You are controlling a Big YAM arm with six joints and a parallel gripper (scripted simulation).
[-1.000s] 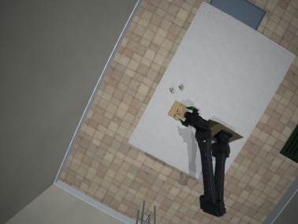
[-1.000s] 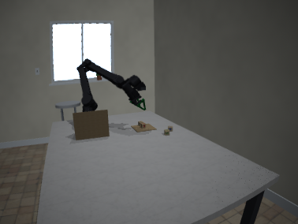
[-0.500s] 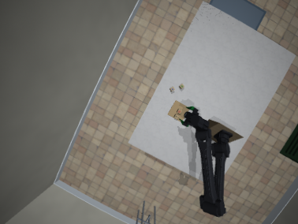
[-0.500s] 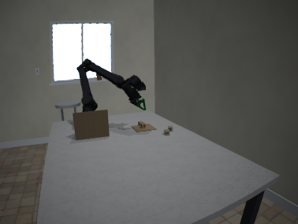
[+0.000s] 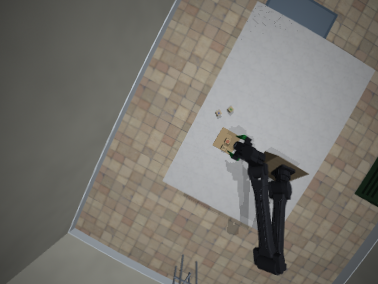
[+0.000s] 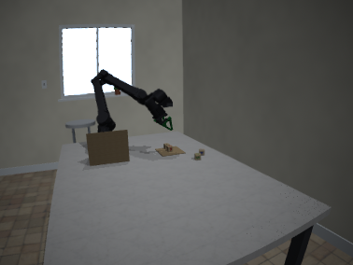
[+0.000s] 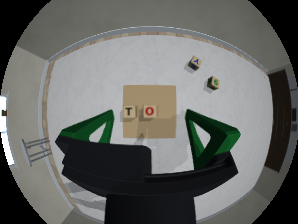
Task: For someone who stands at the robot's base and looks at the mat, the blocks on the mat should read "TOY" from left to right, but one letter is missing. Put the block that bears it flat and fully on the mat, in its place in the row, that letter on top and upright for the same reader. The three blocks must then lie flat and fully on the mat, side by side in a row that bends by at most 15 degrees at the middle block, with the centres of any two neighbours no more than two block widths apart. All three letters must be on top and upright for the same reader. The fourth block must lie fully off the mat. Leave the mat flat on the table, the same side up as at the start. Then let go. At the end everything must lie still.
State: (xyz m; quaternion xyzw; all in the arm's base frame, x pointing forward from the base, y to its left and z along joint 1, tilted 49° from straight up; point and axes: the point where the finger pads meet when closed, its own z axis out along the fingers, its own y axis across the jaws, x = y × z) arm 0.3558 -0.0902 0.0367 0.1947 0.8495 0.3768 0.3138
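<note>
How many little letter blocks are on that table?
4: the T block and O block side by side on the tan square mat; two more on the white table beyond it.

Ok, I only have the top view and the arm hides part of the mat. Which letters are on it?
Observer: The wrist view shows a T block and an O block side by side on the left part of the mat. The spot right of the O is free.
Operator: Which of the two loose blocks is the Y?
Observer: Their letters are too small to read. There is a bluish-topped block and a green-topped block.
Operator: Is the tool low enough to grasp?
Observer: No. In the exterior view the tool hangs well above the table, open and holding nothing.
</note>
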